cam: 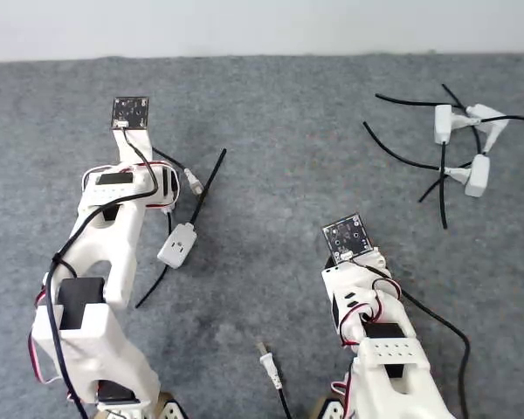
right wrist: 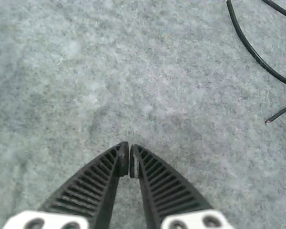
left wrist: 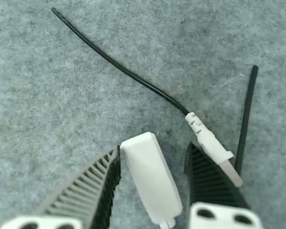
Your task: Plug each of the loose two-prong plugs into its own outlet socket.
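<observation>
The left tool is spread and straddles a white outlet socket, which lies skewed between its fingers, nearer one than the other. Closing now would likely catch the socket off-centre, so it could twist or squirt out. A two-prong plug lies just outside the other finger, touching or nearly so, with a black cable beyond it. A sideways nudge could drag both and turn the prongs away. The right tool is pressed together, pinching nothing, over bare bench; another loose plug lies back beside its arm.
</observation>
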Controlling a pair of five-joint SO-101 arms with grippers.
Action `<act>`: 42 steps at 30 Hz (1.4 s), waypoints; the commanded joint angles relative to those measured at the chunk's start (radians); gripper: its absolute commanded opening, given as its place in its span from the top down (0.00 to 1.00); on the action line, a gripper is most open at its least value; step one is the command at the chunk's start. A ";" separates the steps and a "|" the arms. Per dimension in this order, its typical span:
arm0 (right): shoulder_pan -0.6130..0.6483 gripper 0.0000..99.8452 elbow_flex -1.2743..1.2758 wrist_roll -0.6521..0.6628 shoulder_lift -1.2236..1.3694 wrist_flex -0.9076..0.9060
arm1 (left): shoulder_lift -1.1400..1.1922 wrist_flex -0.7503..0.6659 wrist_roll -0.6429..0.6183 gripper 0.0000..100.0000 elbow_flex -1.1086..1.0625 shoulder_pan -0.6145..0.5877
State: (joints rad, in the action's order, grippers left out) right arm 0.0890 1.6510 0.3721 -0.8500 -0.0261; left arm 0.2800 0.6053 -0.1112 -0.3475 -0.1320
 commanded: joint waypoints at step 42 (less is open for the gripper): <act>0.745 0.99 -0.144 -0.308 -0.576 -1.026 | -1.372 0.100 0.169 0.78 -0.829 0.017</act>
State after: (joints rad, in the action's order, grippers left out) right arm 0.7073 1.4699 0.0775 -1.4131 -1.0388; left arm -1.0717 0.7848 0.0437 -1.1561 -0.1135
